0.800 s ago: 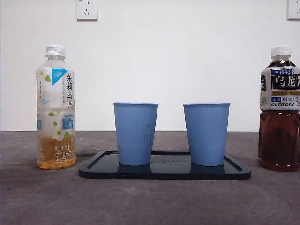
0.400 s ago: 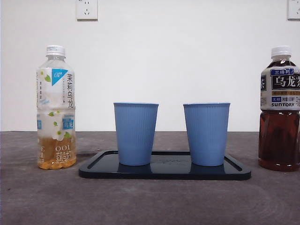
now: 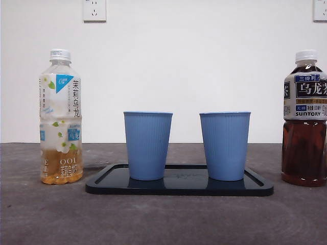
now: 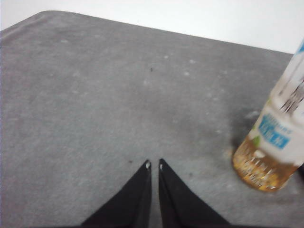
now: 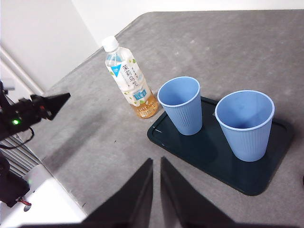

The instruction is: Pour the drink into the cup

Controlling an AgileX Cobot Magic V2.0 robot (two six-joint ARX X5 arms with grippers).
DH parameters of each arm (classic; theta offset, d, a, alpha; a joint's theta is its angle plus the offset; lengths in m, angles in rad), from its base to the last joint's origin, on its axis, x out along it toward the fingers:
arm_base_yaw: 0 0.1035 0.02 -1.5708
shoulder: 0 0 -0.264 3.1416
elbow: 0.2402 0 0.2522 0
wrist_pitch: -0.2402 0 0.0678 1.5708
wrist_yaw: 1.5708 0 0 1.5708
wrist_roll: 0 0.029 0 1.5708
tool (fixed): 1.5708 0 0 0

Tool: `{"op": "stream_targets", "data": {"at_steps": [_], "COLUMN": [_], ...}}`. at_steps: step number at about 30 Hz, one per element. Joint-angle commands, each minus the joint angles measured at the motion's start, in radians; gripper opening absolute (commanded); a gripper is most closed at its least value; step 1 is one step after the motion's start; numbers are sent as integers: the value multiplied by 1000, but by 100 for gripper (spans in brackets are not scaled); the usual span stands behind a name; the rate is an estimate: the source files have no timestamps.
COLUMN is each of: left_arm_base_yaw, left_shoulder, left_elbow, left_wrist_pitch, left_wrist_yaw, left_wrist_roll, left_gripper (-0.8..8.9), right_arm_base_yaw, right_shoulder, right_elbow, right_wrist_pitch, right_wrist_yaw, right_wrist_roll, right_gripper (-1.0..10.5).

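Observation:
A pale tea bottle [image 3: 61, 117] with a white cap stands upright at the left, holding a little amber drink. A dark tea bottle [image 3: 304, 120] stands at the right edge, capped and mostly full. Two blue ribbed cups [image 3: 147, 145] [image 3: 225, 145] stand side by side on a black tray [image 3: 179, 188]. My left gripper [image 4: 154, 165] is shut and empty, low over bare table, apart from the pale bottle [image 4: 275, 142]. My right gripper [image 5: 156, 161] is shut and empty, high above the table, looking down on the pale bottle [image 5: 129, 80], both cups [image 5: 181, 104] [image 5: 247, 123] and the tray [image 5: 209, 159].
The table is covered in grey cloth [image 3: 163, 219], with a white wall behind. The left arm's black tip [image 5: 50, 103] shows in the right wrist view, off to the side of the pale bottle. No arm shows in the front view.

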Motion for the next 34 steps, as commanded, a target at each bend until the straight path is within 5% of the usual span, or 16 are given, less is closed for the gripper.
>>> {"op": "stream_targets", "data": {"at_steps": [1, 8, 29, 34], "left_arm_base_yaw": [8, 9, 9, 9], "left_shoulder": [-40, -76, -76, -76], "left_elbow": [-34, -63, -63, -63], "left_wrist_pitch": [43, 39, 41, 41], "left_wrist_yaw": [1, 2, 2, 2], "left_wrist_roll": [56, 118, 105, 105], "left_gripper": [24, 24, 24, 24], "right_arm_base_yaw": [6, 6, 5, -101], "right_shoulder": [2, 2, 1, -87], "right_elbow": [17, 17, 16, -41], "right_wrist_pitch": [11, 11, 13, 31], "right_wrist_yaw": [-2, -2, 1, 166], "right_wrist_roll": [1, 1, -2, -197], "right_gripper": [24, 24, 24, 24]}}
